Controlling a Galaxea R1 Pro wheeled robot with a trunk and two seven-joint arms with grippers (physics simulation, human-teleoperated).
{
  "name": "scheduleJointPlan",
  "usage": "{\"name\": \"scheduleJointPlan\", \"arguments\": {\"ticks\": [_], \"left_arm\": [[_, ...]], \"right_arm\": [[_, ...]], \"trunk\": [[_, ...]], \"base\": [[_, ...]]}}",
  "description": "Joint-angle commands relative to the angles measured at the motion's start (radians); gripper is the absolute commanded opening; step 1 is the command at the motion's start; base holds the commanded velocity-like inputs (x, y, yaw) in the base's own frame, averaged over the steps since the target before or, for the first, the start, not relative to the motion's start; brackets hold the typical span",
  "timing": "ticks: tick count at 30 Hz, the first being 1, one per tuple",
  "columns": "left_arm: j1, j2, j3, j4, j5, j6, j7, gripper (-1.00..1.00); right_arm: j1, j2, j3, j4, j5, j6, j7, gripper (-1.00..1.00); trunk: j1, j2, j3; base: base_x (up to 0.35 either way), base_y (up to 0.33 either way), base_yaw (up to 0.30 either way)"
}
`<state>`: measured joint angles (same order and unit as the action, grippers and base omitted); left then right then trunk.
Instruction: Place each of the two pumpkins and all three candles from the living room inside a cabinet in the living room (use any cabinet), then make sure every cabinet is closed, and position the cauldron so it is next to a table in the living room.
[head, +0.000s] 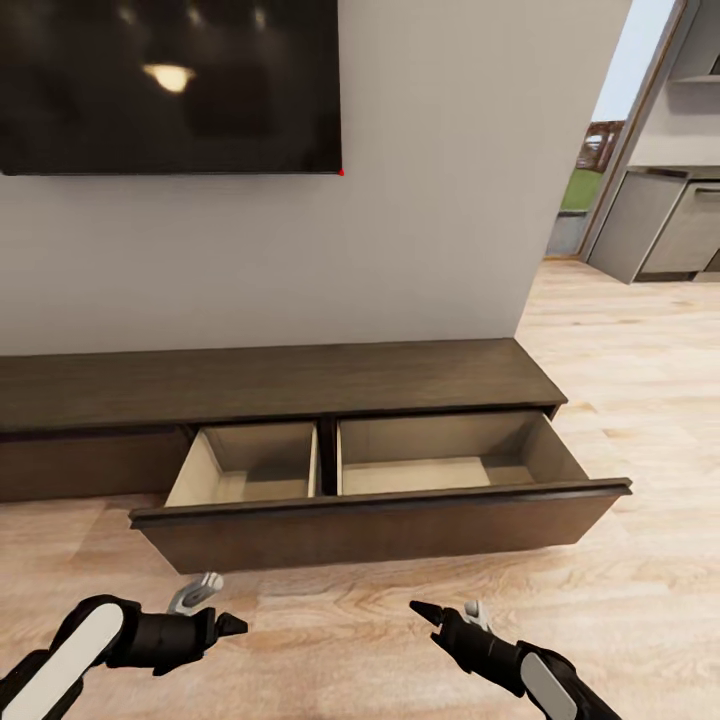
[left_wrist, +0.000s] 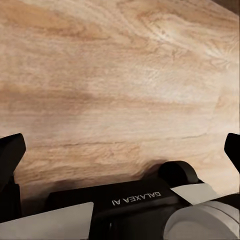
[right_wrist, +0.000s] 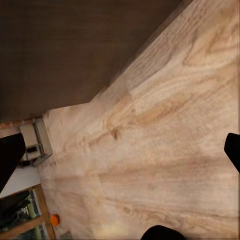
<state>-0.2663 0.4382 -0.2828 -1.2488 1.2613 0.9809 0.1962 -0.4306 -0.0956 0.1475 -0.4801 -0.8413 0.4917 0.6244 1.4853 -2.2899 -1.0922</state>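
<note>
From head height we look forward and down on the open cabinet drawer (head: 380, 500), while both wrist cameras face the wood floor (left_wrist: 120, 85) closely, the right one sharing the drawer front.

Light: even, bright | Glare: lamp reflected in TV (head: 168, 85) | Shadow: soft under drawer (head: 380, 525) | Focus: wrist views slightly soft

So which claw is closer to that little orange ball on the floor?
Right, likely. The right claw has the small orange ball far off in its own camera; the left claw faces bare floor.
</note>
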Motion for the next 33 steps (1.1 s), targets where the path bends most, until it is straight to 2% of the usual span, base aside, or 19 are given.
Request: {"name": "scheduleJointPlan", "arguments": {"ticks": [1,3,5,9,12,16,20,25,27,30,33], "left_arm": [[-0.001,-0.012,0.0,0.0,-0.03,-0.01,0.011,1.0],[-0.001,-0.031,0.002,0.0,-0.065,-0.023,0.012,1.0],[-0.001,-0.041,0.001,0.0,-0.086,-0.028,0.012,1.0],[0.0,-0.048,-0.004,0.018,-0.098,-0.046,0.012,1.0],[0.0,-0.051,-0.01,0.065,-0.102,-0.099,0.012,1.0],[0.0,-0.062,-0.014,0.075,-0.104,-0.113,0.017,1.0],[0.0,-0.081,-0.019,0.077,-0.103,-0.118,0.097,1.0],[0.001,-0.107,-0.02,0.086,-0.105,-0.146,0.127,1.0],[0.001,-0.111,-0.021,0.096,-0.121,-0.156,0.129,1.0],[0.001,-0.115,-0.021,0.103,-0.173,-0.17,0.13,1.0],[0.001,-0.126,-0.021,0.104,-0.191,-0.198,0.131,1.0]], "right_arm": [[0.0,-0.001,0.008,0.001,0.005,0.004,-0.001,1.0],[0.0,-0.001,0.014,0.002,0.039,0.002,0.001,1.0],[0.0,-0.001,0.016,0.003,0.072,0.001,0.0,1.0],[0.0,0.001,0.019,0.005,0.113,-0.004,-0.004,1.0],[0.0,0.003,0.018,0.006,0.145,-0.03,-0.005,1.0],[0.0,0.003,0.019,0.006,0.165,-0.072,-0.007,1.0],[0.0,0.004,0.018,0.006,0.169,-0.084,-0.028,1.0],[0.0,0.004,0.019,0.006,0.17,-0.089,-0.039,1.0],[0.0,0.006,0.02,0.005,0.17,-0.091,-0.065,1.0],[0.0,0.006,0.019,0.004,0.172,-0.092,-0.17,1.0],[0.0,0.007,0.02,0.001,0.176,-0.096,-0.243,1.0]], "trunk": [[-0.004,0.007,0.002],[-0.012,0.021,0.009],[-0.019,0.035,0.015],[-0.035,0.063,0.027],[-0.046,0.084,0.037],[-0.062,0.112,0.049],[-0.077,0.14,0.062],[-0.096,0.175,0.078],[-0.104,0.189,0.084],[-0.115,0.21,0.093],[-0.127,0.231,0.103]], "base": [[0.0,0.0,0.0],[0.0,0.0,0.0],[0.0,0.0,0.0],[0.0,0.0,0.0],[0.0,0.0,0.0],[0.0,0.0,0.0],[0.0,0.0,0.0],[0.0,0.0,0.0],[0.0,0.0,0.0],[0.0,0.0,0.0],[0.0,0.0,0.0]]}}
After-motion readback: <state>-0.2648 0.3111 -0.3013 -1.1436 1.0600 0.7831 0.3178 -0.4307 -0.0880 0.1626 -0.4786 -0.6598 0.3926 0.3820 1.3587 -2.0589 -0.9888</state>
